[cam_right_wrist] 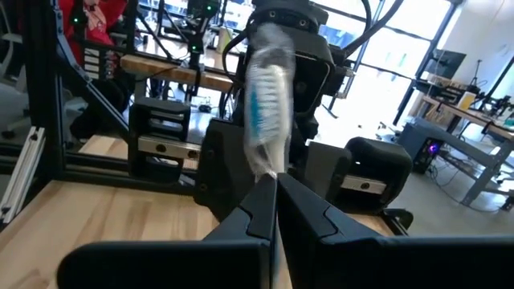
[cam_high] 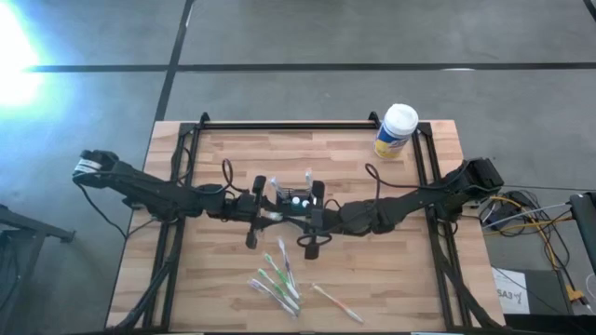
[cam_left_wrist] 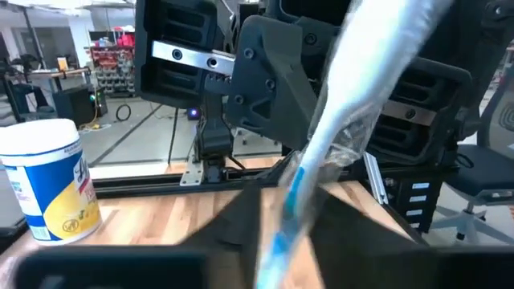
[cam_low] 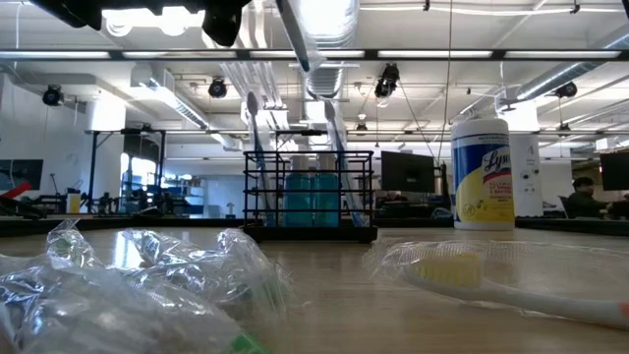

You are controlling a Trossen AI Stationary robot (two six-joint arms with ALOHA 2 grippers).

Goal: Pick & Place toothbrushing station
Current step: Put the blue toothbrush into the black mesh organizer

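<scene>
The black mesh organiser (cam_high: pixel 296 198) stands by its base on the table's middle. In the low view (cam_low: pixel 310 192) it has toothbrushes (cam_low: pixel 254 128) upright in it. My left gripper (cam_high: pixel 267 212) comes from the table's left and my right gripper (cam_high: pixel 315 212) from the right. They meet just in front of the organiser. The right one is shut on a toothbrush in a clear wrapper and the left one is closing on one, as the left wrist view (cam_left_wrist: pixel 285 233) and the right wrist view (cam_right_wrist: pixel 275 193) show. I cannot tell whether it is the same brush. A slanting brush (cam_low: pixel 295 34) shows high in the low view. My left gripper is closing on the wrapped toothbrush between its two fingers, close to a blue part (cam_left_wrist: pixel 291 189) of it. The brush slants up and away past the fingertips, clear of the table. My right gripper pinches a wrapped toothbrush just below its blue-bristled head (cam_right_wrist: pixel 269 164). The head (cam_right_wrist: pixel 265 88) stands up beyond the fingertips, clear of the table.
A yellow canister with a white lid (cam_high: pixel 396 130) stands at the far right. Several wrapped toothbrushes (cam_high: pixel 277 277) and one more (cam_high: pixel 337 303) lie near the front edge. Up close in the low view are a brush (cam_low: pixel 511 280) and a crumpled wrapper (cam_low: pixel 128 285).
</scene>
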